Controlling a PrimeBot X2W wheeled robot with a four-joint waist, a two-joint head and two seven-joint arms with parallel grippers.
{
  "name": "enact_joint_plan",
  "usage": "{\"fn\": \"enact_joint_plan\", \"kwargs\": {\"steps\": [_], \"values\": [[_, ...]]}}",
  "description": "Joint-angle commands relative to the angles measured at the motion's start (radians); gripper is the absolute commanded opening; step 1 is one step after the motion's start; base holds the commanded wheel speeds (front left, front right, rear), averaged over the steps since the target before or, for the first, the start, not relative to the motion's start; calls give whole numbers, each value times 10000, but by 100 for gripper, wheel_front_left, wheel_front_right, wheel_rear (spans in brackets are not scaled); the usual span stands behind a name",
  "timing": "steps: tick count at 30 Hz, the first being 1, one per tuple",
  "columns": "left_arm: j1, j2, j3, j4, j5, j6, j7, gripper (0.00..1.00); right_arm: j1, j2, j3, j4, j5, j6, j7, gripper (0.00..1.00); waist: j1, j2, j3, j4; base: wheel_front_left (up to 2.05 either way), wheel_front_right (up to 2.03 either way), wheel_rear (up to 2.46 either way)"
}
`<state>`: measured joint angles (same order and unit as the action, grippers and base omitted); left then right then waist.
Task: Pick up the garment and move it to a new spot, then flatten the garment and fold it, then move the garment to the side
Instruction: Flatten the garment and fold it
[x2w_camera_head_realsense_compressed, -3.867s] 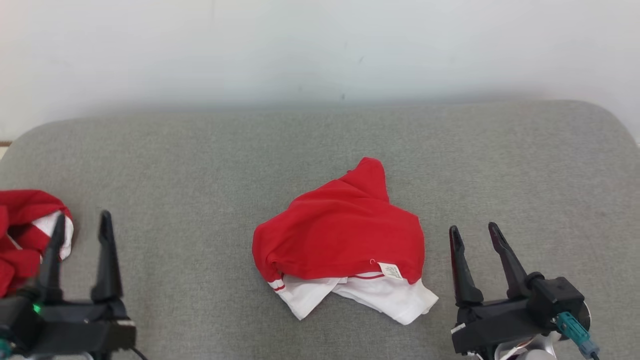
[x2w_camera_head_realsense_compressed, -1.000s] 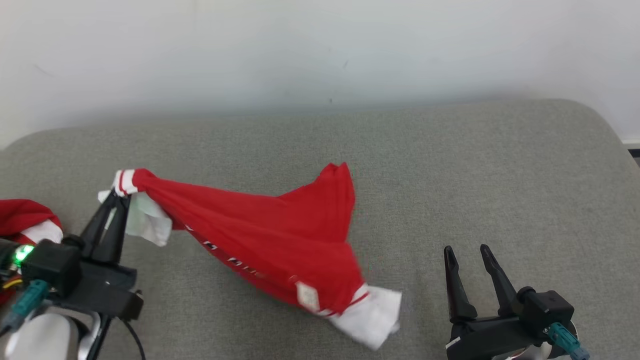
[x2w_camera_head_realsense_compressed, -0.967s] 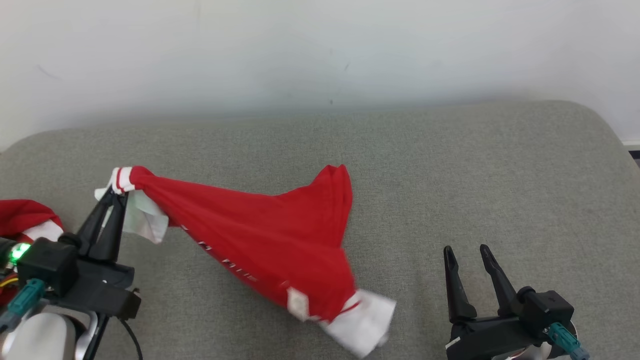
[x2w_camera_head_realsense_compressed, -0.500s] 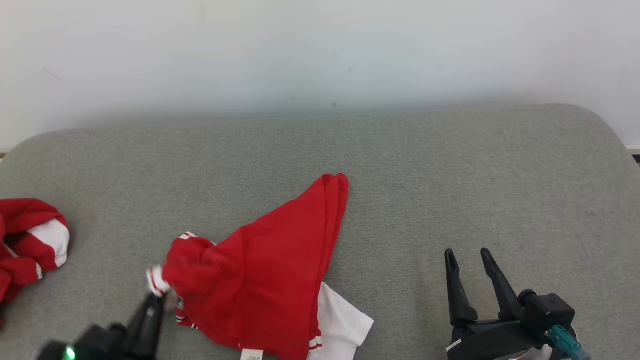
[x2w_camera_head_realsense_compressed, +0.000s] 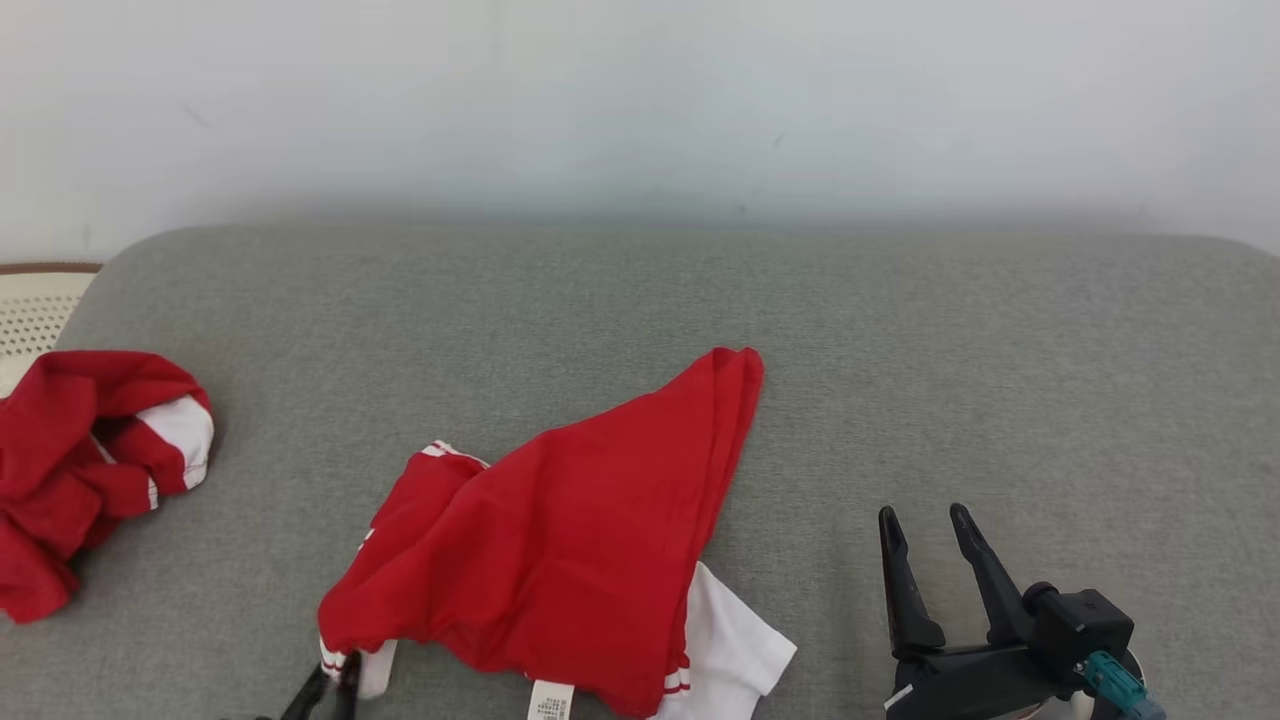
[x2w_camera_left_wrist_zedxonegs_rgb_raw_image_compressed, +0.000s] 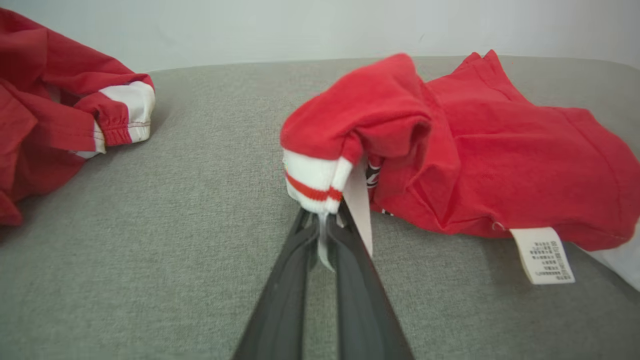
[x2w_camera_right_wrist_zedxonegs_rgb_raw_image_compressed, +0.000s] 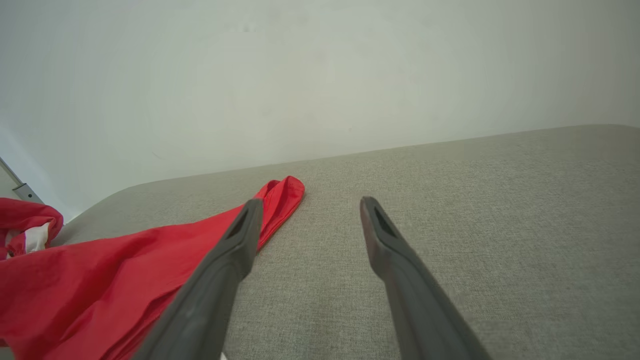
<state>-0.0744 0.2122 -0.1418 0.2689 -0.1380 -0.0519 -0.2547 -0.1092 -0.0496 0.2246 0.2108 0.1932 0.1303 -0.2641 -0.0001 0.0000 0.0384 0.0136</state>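
Left end effector (x2w_camera_left_wrist_zedxonegs_rgb_raw_image_compressed: 322, 218), narrow, pinches the crumpled red-and-white fabric garment (x2w_camera_left_wrist_zedxonegs_rgb_raw_image_compressed: 475, 150) by its cuff mid-frame; right end effector (x2w_camera_head_realsense_compressed: 922, 515) stands wide, lower right.

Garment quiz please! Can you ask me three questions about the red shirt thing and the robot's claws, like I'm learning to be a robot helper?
1. True or false: the right gripper is holding the garment.
2. Which part of the garment is the left gripper pinching? A) the white striped cuff B) the care label C) the red pointed corner
3. Fill in the gap: the crumpled red and white pile lies at the robot's ___ end of the grey cushion.

Key
1. False: its jaws stand open, apart from the cloth.
2. A
3. left
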Motion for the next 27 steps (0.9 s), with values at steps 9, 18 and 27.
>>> {"fn": "enact_joint_plan", "kwargs": {"steps": [9, 18, 27], "values": [[606, -473, 576, -1155, -208, 306, -110, 100, 68, -16, 124, 62, 124, 8, -7, 100, 1, 0, 12, 409, 0, 0, 0], [1109, -1164, 1298, -3270, 198, 276, -113, 100, -37, -13, 284, 413, 282, 8, 42, 100, 1, 0, 11, 693, 0, 0, 0], [733, -1428, 1586, -3486, 456, 259, -114, 100, -842, -13, 1079, 1710, 1248, 8, 879, 100, 1, 0, -16, 956, 0, 0, 0]]}}
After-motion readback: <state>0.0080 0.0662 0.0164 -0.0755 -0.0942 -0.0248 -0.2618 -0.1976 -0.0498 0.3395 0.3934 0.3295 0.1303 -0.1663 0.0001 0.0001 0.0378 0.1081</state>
